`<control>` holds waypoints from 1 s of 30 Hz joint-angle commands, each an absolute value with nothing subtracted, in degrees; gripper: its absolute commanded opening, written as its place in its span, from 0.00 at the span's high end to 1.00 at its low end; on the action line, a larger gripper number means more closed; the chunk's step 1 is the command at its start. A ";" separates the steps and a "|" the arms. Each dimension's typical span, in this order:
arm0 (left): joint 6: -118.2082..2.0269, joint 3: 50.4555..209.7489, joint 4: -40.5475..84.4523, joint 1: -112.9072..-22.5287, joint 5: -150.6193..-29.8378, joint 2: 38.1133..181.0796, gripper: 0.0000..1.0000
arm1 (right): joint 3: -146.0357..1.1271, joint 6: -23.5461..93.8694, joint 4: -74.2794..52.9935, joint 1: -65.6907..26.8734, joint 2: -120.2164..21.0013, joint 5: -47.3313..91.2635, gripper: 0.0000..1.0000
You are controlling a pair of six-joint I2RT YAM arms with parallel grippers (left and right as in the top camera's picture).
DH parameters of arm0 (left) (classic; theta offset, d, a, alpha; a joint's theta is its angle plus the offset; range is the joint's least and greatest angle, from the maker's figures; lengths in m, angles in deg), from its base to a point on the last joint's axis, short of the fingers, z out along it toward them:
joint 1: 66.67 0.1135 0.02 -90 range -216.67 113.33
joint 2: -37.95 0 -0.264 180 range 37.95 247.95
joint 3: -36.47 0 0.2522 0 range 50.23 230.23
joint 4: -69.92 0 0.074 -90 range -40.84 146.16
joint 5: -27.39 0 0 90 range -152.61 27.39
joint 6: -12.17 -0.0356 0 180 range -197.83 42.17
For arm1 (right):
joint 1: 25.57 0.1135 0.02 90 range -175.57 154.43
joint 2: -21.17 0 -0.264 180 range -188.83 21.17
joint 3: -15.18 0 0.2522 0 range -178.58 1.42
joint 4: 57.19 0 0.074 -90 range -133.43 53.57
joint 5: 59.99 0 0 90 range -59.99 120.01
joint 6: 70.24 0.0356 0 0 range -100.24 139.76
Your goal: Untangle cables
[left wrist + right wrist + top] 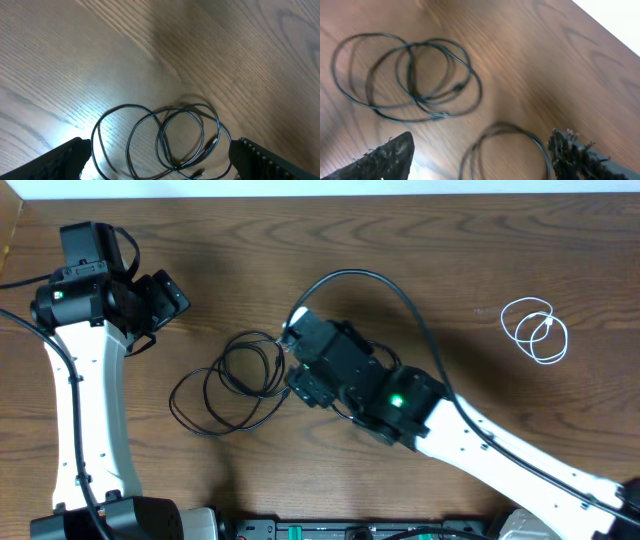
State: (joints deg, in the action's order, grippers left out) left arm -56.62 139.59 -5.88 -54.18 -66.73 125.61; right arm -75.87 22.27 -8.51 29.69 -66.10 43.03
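Note:
The black cable (228,380) lies in several overlapping loops on the wooden table, left of centre. My right gripper (285,356) is at the loops' right edge. In the right wrist view it (480,160) is open, and a blurred loop of the black cable (506,145) lies on the wood between its fingers, held by neither. The other loops (407,75) spread out beyond. The white cable (537,330) sits coiled by itself at the far right. My left gripper (172,302) hangs open at the upper left, apart from the cables. Its wrist view shows the black loops (165,142) and a small plug end (212,142) ahead of its fingers (65,160).
The right arm's thick black wire (400,295) arcs over the table behind the right gripper. The table's back edge (330,194) runs along the top, with a pale surface beyond. Bare wood (470,270) separates the two cables.

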 commanded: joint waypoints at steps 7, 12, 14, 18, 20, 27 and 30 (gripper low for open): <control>-56.09 139.15 -6.17 -54.09 -65.99 125.63 0.06 | -76.47 15.38 -21.17 29.61 -78.80 26.74 0.33; -56.07 139.15 -6.17 -54.09 -65.99 125.63 0.07 | -76.47 15.38 -25.69 29.61 -85.09 25.10 0.21; -56.07 139.15 -6.17 -54.09 -65.99 125.63 0.07 | -76.47 15.38 -27.46 29.61 -87.74 25.10 0.14; -56.07 139.15 -6.17 -54.09 -66.01 125.63 0.07 | -76.47 15.38 -30.72 29.65 -93.22 24.91 0.02; -56.07 139.15 -6.17 -54.09 -66.01 125.63 0.07 | -76.47 15.38 -31.61 29.65 -95.17 24.21 0.01; -56.09 139.15 -6.17 -54.09 -65.99 125.63 0.07 | -76.47 15.38 -34.72 29.65 -101.86 21.45 0.01; -56.07 139.15 -6.17 -54.09 -65.99 125.63 0.07 | -76.47 15.38 -34.19 29.65 -104.28 21.43 0.04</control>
